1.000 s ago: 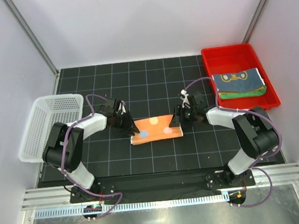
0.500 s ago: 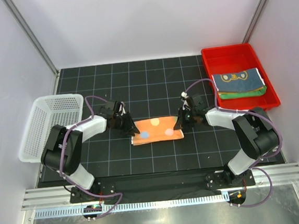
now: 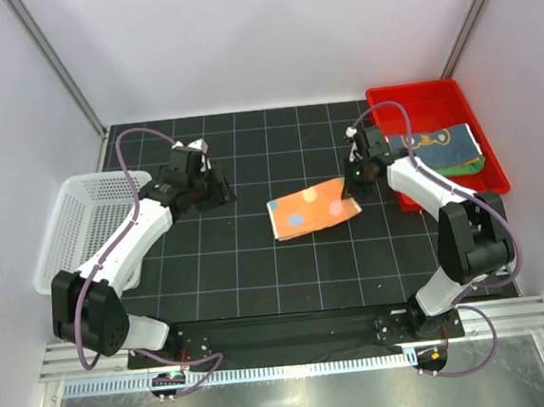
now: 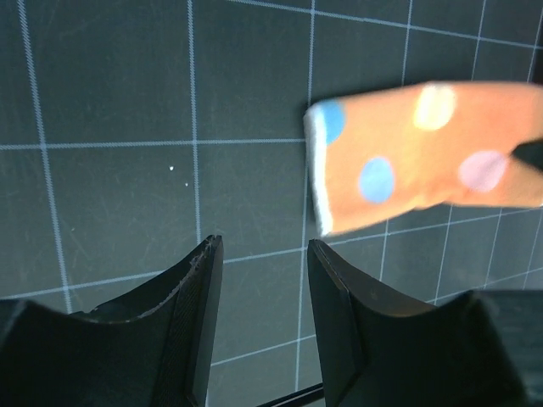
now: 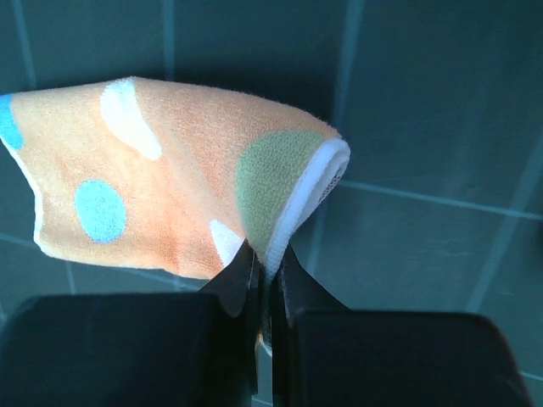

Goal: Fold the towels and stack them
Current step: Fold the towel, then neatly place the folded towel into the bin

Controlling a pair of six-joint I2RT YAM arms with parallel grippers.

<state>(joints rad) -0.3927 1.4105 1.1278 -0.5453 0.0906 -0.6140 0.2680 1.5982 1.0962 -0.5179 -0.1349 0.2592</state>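
The spotted towel [image 3: 313,209], folded to a narrow strip, is held near the middle of the mat [image 3: 248,148], somewhat toward its right edge. It is pinched by the right gripper [image 3: 350,191] at the folded end nearest the tray [image 3: 405,92]. In the wrist view the jaws are pressed together on the white hem, so that the layers are kept from falling open. The towel seems to be raised at that end. Whether its other end rests on the mat cannot be told.

The tray is set at the far right corner of the mat. The tiger towel [image 3: 431,142] is laid in it on the green towel [image 3: 441,172], both folded. The strip is probably gripped on the tray side so that it can be carried across and set on that stack.

The left gripper [image 3: 218,191] is held over the left part of the mat, well apart from the towel. Its jaws are spread and nothing is between them, probably to leave the carry to one arm. The basket [image 3: 45,280] stands at the left edge.
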